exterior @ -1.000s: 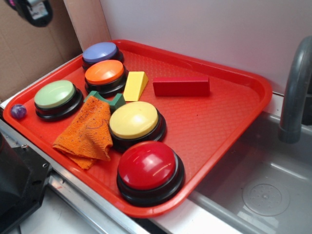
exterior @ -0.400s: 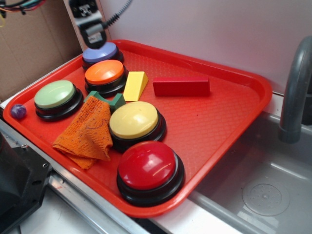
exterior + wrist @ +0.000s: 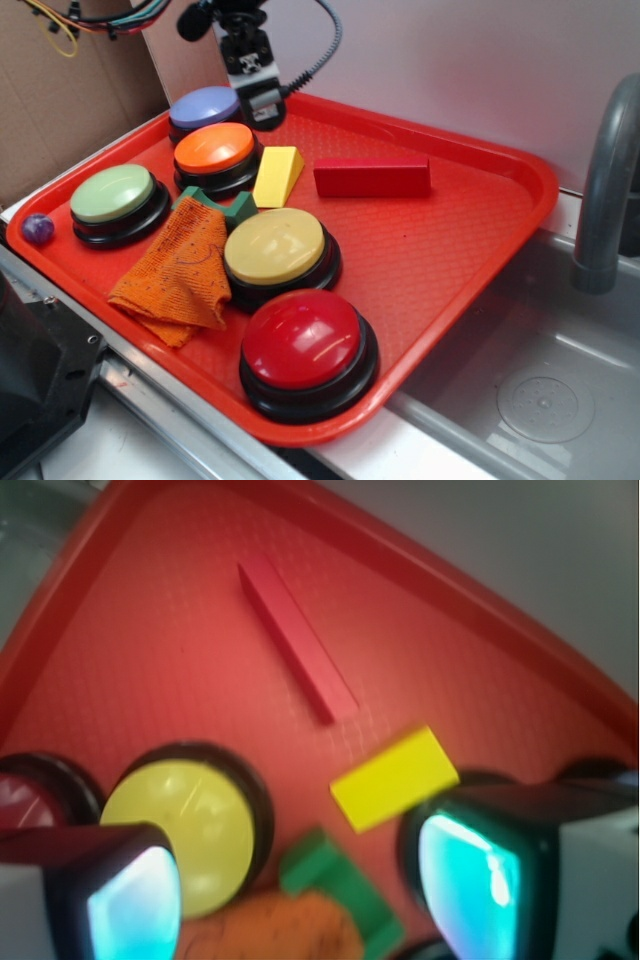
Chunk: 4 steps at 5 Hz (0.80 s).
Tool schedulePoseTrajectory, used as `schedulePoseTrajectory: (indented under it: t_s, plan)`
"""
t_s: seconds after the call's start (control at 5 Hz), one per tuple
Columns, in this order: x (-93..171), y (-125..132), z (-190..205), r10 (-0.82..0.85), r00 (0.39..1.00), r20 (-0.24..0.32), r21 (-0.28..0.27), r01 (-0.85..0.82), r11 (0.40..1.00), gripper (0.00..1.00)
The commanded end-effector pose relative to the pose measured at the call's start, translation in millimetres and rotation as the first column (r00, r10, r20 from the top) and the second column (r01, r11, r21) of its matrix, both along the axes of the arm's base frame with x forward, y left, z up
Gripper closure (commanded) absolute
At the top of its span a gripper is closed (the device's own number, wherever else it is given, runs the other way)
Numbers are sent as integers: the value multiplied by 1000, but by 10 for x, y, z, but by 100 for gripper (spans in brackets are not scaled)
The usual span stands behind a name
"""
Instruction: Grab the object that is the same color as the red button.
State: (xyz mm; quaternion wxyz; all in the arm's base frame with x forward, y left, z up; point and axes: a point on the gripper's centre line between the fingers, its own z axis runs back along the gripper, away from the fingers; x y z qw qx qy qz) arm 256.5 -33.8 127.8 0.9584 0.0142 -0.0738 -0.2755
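My end effector (image 3: 262, 108) hangs above the back left part of the red tray (image 3: 470, 250), near the purple button (image 3: 205, 105). Its fingers (image 3: 130, 900) stand apart and hold nothing. The dark red block (image 3: 372, 176) lies flat on the tray, just beside the yellow wedge (image 3: 279, 175) but not touching it, well apart from the red button (image 3: 303, 340). I judge the block to be stiff, light and solid, with smooth painted sides that may slip a little. I would take it across its narrow width, at the middle of its length, so it does not tip.

Glossy red button (image 3: 303, 340), pebbled plastic tray (image 3: 460, 240), nubbly cloth (image 3: 180, 275).
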Motion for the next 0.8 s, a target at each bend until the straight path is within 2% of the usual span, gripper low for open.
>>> schedulePoseTrajectory:
  t_s: [0.0,0.6]
  plan:
    - [450,-138,-238,-96,991,94,-36,100,994,0]
    - [671,-239,-684,-144,989,20,28,143,989,0]
